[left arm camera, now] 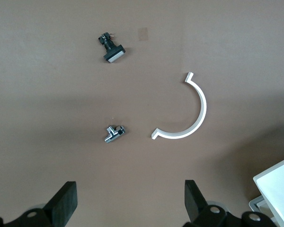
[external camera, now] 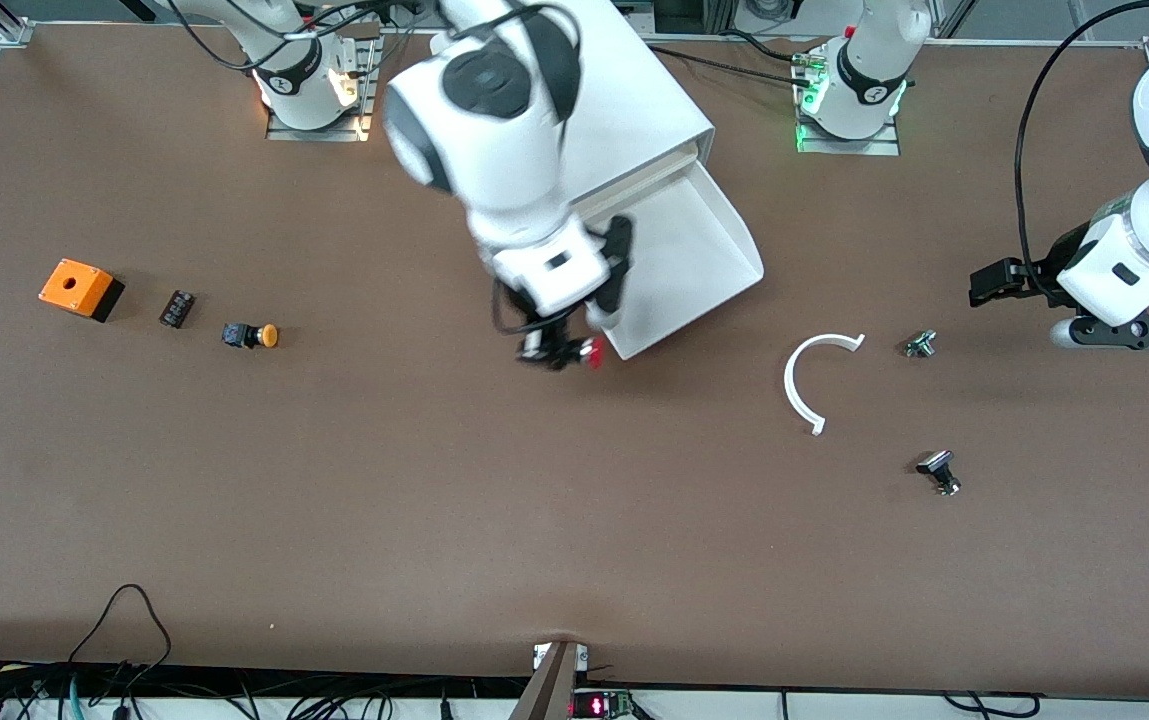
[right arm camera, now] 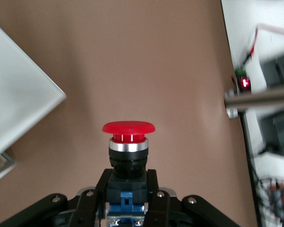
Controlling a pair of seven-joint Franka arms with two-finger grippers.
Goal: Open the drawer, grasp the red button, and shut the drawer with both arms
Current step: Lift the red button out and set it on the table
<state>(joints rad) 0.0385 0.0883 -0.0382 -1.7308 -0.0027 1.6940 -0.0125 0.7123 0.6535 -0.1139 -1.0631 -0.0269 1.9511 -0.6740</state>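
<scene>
**Now the button is in the claw and the drawer stands open**

You have the small push button with the round red mushroom cap and blue-and-black body (right arm camera: 128,156) pinched in the right claw (external camera: 562,352), which hangs over the bare brown desk (external camera: 434,500) just off the front corner of the shallow white plastic drawer (external camera: 694,260). The two fingers (right arm camera: 97,194) clamp the blue-and-black body, and the red cap sticks out free beside the fingertips.

Expect the button to handle as a light, rigid piece: hard plastic with a metal collar under the cap, nothing that bends. The cap is smooth and rounded and would likely slip, so the squarish body is the right place to hold, which is where you have it.

Its long axis runs from body to cap, crosswise to the claw's fingers. In the front view the cap points toward the left arm's end of the desk, roughly level.

The drawer is pulled well out of the white box cabinet (external camera: 634,90) and looks empty where it shows.

Your left claw (external camera: 1009,282) waits with its fingers spread wide and holding nothing, over the left arm's end of the desk, near a small chrome fitting (left arm camera: 114,133) and a white plastic half-ring (left arm camera: 189,113).
</scene>
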